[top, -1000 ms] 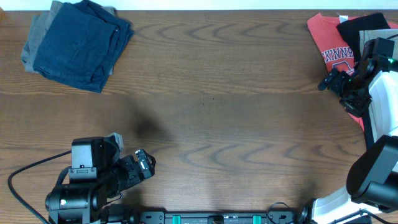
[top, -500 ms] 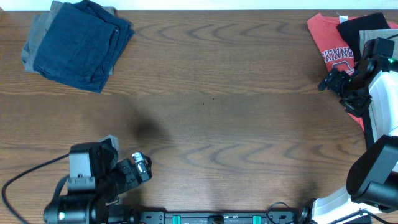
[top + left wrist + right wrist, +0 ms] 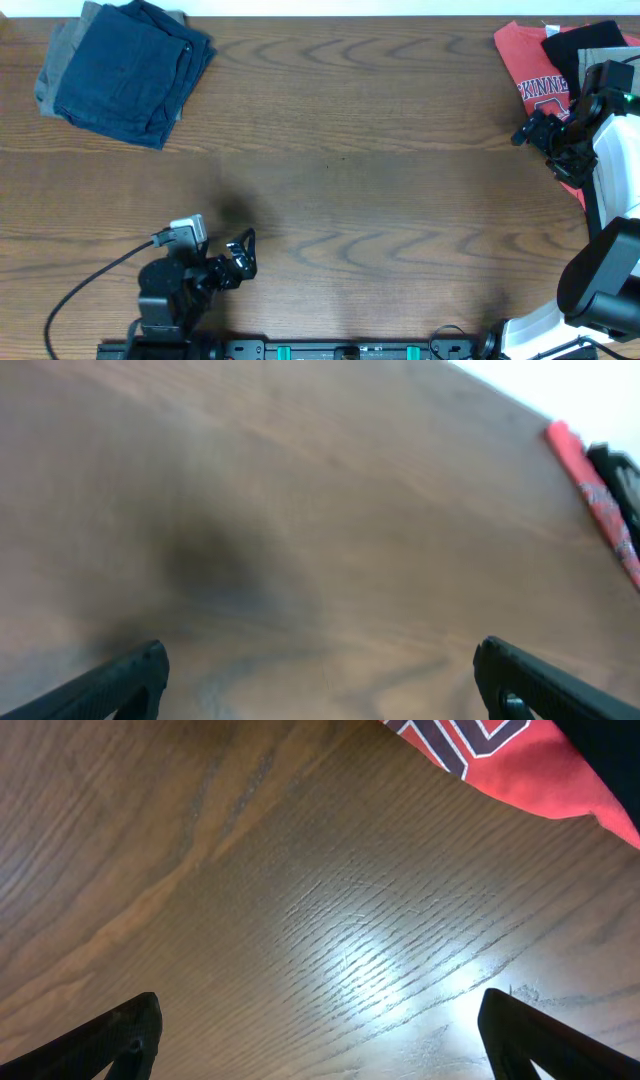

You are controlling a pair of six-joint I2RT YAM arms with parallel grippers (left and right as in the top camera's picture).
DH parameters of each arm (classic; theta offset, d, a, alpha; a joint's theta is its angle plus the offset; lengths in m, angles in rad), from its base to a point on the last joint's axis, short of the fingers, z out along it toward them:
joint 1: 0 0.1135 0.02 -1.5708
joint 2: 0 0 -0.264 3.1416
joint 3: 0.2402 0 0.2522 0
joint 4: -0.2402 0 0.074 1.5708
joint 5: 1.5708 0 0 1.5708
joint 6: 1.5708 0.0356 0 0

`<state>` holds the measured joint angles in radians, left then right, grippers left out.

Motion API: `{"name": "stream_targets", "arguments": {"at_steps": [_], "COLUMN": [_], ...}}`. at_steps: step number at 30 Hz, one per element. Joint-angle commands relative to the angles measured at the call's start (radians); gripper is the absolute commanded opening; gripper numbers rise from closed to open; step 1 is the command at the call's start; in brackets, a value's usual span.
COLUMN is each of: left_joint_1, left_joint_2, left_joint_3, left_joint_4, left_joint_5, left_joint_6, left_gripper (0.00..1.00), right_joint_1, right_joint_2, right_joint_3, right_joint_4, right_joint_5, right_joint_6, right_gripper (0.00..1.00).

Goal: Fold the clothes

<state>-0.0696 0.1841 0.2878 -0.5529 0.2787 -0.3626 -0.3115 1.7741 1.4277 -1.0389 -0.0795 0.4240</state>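
The folded dark navy denim shorts (image 3: 125, 75) lie at the far left of the wooden table, on top of a grey-brown garment (image 3: 62, 62). My left gripper (image 3: 242, 258) is open and empty near the front left edge, far from the shorts; its wrist view (image 3: 320, 678) is blurred and shows bare wood between the fingers. My right gripper (image 3: 528, 130) is open and empty at the right, beside the red T-shirt; its wrist view (image 3: 320, 1035) shows bare wood between the fingers.
A red printed T-shirt (image 3: 535, 70) with dark garments (image 3: 585, 45) on it lies at the far right; its edge shows in the right wrist view (image 3: 500, 760) and left wrist view (image 3: 595, 490). A cable (image 3: 90, 285) trails from the left arm.
The left arm has swung and moved away from the front edge, its gripper now pointing right. The right arm and the garments have not moved.
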Motion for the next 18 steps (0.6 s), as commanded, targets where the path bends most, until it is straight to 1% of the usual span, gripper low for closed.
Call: {"name": "stream_targets", "arguments": {"at_steps": [1, 6, 8, 12, 18], "left_joint_1": [-0.006, -0.006, -0.005, -0.004, -0.004], "left_joint_2": [-0.063, -0.136, -0.160, -0.183, -0.183], "left_joint_3": [-0.097, -0.229, -0.244, -0.282, -0.284], "left_joint_4": [0.115, 0.371, 0.433, 0.512, 0.554], "left_joint_5": [-0.011, -0.011, -0.014, -0.113, -0.258], "left_joint_6": [0.010, 0.010, 0.010, 0.010, 0.011], "left_gripper": [0.98, 0.98, 0.98, 0.98, 0.98], "right_joint_1": [0.005, 0.005, 0.004, 0.004, 0.004], "right_joint_2": [0.004, 0.004, 0.004, 0.004, 0.004], "right_joint_3": [0.007, 0.007, 0.007, 0.007, 0.007], "right_joint_4": [-0.002, -0.001, -0.001, -0.002, -0.002], "right_joint_5": [-0.003, -0.003, -0.003, -0.003, -0.003], "right_joint_6": [-0.010, -0.010, -0.010, -0.010, -0.010], "right_gripper": [0.99, 0.99, 0.99, 0.99, 0.99]}}
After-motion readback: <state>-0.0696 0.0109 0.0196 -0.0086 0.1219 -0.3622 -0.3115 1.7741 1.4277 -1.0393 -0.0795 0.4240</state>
